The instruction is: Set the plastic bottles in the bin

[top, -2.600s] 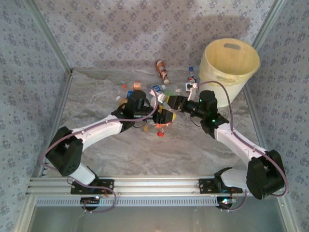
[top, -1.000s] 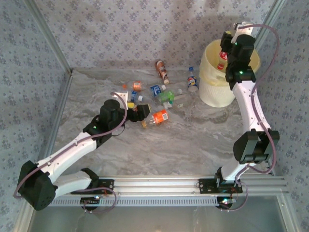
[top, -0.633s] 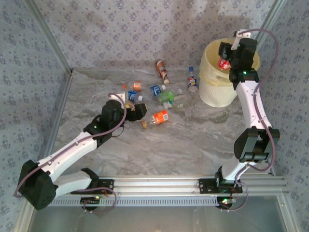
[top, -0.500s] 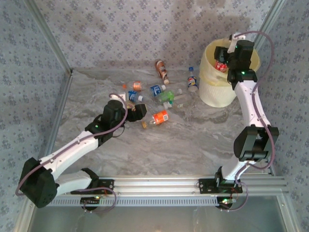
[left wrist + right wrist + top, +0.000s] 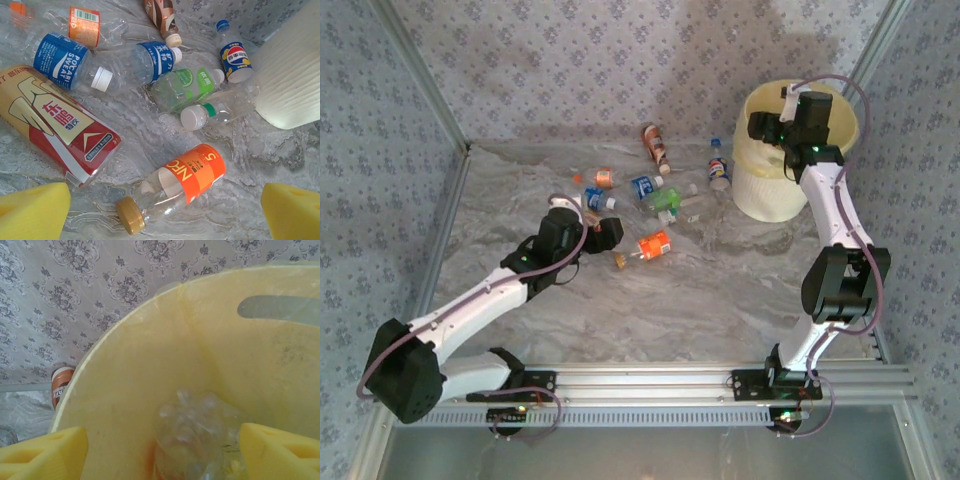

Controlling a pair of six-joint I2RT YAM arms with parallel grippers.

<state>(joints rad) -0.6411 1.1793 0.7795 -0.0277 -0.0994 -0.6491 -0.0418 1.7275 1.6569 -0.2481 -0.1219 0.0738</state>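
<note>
Several plastic bottles lie on the marble table. An orange-labelled bottle with a gold cap lies on its side just ahead of my left gripper, which is open, its yellow pads wide on either side. My right gripper hangs open over the mouth of the pale yellow bin. A clear bottle, blurred, lies below its pads inside the bin.
Around the orange bottle lie a large red-labelled bottle, two blue ones, a green one and a white-capped clear one. A brown bottle lies toward the back wall. Patterned walls enclose the table.
My right gripper has tipped left over the bin and opened; the red-labelled bottle left its jaws and dropped inside. My left gripper moved away from the orange bottle.
</note>
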